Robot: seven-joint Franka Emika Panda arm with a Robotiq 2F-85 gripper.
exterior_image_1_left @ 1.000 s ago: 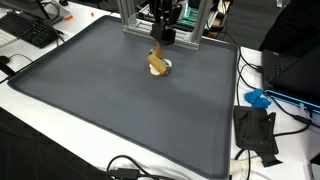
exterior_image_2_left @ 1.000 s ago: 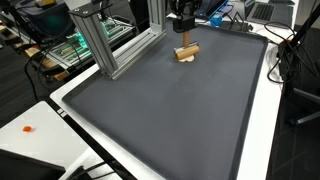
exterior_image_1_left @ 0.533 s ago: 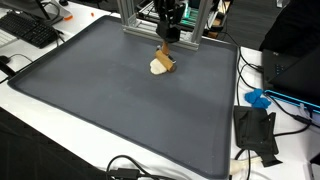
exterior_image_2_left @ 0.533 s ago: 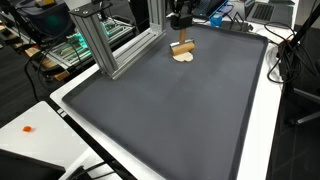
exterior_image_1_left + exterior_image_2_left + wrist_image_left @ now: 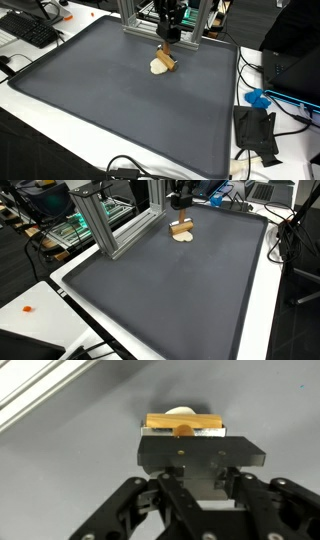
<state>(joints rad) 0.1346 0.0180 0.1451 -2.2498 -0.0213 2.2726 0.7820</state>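
My gripper (image 5: 168,38) hangs over the far end of a dark grey mat (image 5: 100,90), close to an aluminium frame. It is shut on a short wooden tool with a round crossbar (image 5: 168,60). The tool reaches down to a small white round piece (image 5: 157,67) lying on the mat. The gripper (image 5: 180,206), the tool (image 5: 182,226) and the white piece (image 5: 183,237) show in both exterior views. In the wrist view the crossbar (image 5: 185,423) lies beyond the black fingers (image 5: 200,478), with the white piece (image 5: 181,410) just behind it.
The aluminium frame (image 5: 130,15) (image 5: 100,225) stands at the mat's far edge. A keyboard (image 5: 35,30) lies beside the mat. A black device (image 5: 257,132), a blue object (image 5: 258,98) and cables (image 5: 130,168) lie on the white table round it.
The gripper has shifted a little toward the frame with the wooden tool, which now stands more tilted. The white piece has stayed in place.
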